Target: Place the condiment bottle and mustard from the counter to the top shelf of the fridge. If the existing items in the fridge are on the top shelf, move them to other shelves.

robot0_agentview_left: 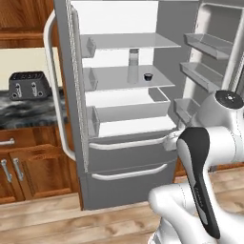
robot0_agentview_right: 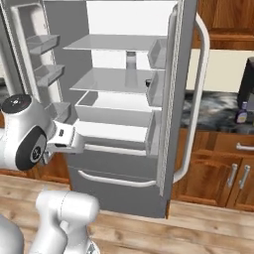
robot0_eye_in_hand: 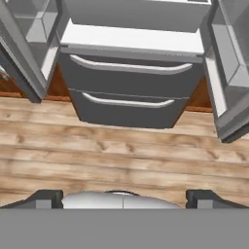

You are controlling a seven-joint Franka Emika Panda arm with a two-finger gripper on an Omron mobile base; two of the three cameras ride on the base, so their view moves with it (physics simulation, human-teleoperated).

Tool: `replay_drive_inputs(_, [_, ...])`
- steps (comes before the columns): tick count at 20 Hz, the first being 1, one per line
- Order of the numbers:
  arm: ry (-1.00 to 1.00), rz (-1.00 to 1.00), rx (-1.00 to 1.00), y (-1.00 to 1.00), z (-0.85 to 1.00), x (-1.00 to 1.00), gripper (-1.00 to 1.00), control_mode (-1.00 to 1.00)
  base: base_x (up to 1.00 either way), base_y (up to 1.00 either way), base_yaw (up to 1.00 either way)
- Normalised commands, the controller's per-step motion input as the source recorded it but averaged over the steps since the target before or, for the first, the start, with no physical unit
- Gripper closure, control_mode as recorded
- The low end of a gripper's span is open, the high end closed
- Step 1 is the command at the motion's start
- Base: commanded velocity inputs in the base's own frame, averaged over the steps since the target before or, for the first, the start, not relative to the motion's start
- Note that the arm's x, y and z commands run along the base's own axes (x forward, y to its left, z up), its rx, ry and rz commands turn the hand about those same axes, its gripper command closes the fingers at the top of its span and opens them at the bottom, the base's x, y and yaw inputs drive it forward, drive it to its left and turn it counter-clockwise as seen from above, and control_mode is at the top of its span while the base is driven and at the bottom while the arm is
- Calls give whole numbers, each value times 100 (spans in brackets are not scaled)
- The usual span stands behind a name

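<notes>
The fridge point(robot0_agentview_left: 76, 95) stands with both doors swung open. Its top shelf point(robot0_agentview_left: 128, 42) is bare. A pale jug-like container point(robot0_agentview_left: 134, 64), the existing item, stands on the shelf below it, beside a small dark object point(robot0_agentview_left: 148, 76). The condiment bottle point(robot0_agentview_right: 242, 113), dark with a bluish cap, stands on the counter point(robot0_agentview_right: 208, 106) to the right of the fridge. The mustard is out of view. My gripper point(robot0_eye_in_hand: 124, 198) is open and holds nothing. It hangs low in front of the fridge and looks down at the drawers. My hand point(robot0_agentview_right: 63, 139) is level with the lowest shelf.
A dark toaster point(robot0_agentview_left: 27, 85) sits on the counter left of the fridge. Both doors carry clear bins point(robot0_agentview_left: 207, 45). Two grey drawers point(robot0_eye_in_hand: 131, 82) with curved handles sit under the shelves. Wooden floor point(robot0_eye_in_hand: 121, 151) lies below. A dark appliance point(robot0_agentview_right: 248, 79) stands behind the bottle.
</notes>
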Motion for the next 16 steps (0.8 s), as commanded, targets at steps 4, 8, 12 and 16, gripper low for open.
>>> replay_drive_inputs(4, [0, 0, 0, 0, 0, 0, -100, 100, -86, -25, -16])
replay_drive_inputs(8, [0, 0, 0, 0, 0, 0, -100, 100, -76, -43, -31])
replay_drive_inputs(12, [0, 0, 0, 0, 0, 0, -100, 100, -33, -79, -33])
replay_drive_inputs(16, [0, 0, 0, 0, 0, 0, -100, 100, 0, -98, -28])
